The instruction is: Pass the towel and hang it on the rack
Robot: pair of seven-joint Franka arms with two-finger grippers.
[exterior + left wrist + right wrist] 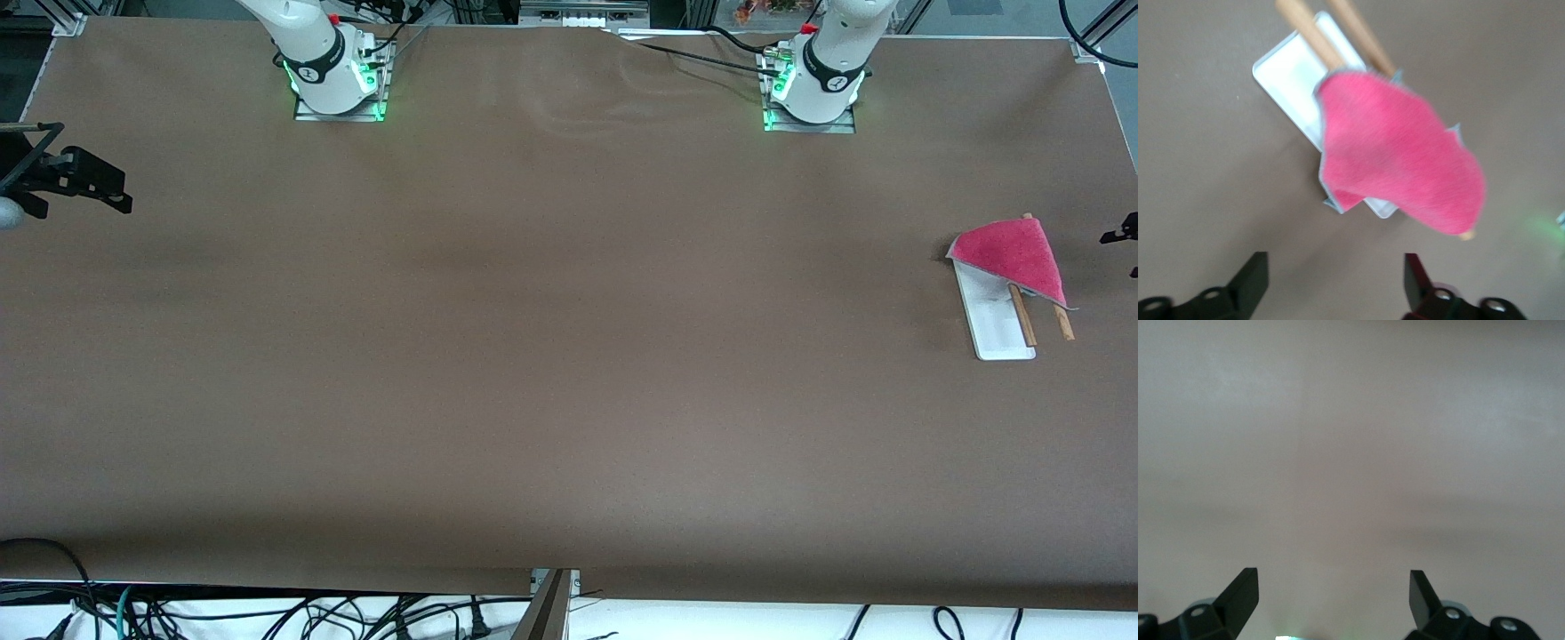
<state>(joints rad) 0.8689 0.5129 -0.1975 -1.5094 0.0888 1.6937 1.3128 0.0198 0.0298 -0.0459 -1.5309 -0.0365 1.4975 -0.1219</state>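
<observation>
Towel (1013, 253) lies draped across both rods of the rack (996, 320) at the left arm's end of the table. Left gripper (1335, 280) hovers above, jaws wide, holding nothing. Right gripper (1333, 593) waits over bare table, jaws wide, empty.

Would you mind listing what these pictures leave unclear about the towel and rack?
- Rack crosspiece and upper rods: hidden under the towel in the front and left wrist views.
- Towel's contact with the rods: covered by the cloth itself.
- Left gripper: cut off by the front view's edge.

No readable text anywhere — no labels (or numbers) either.
</observation>
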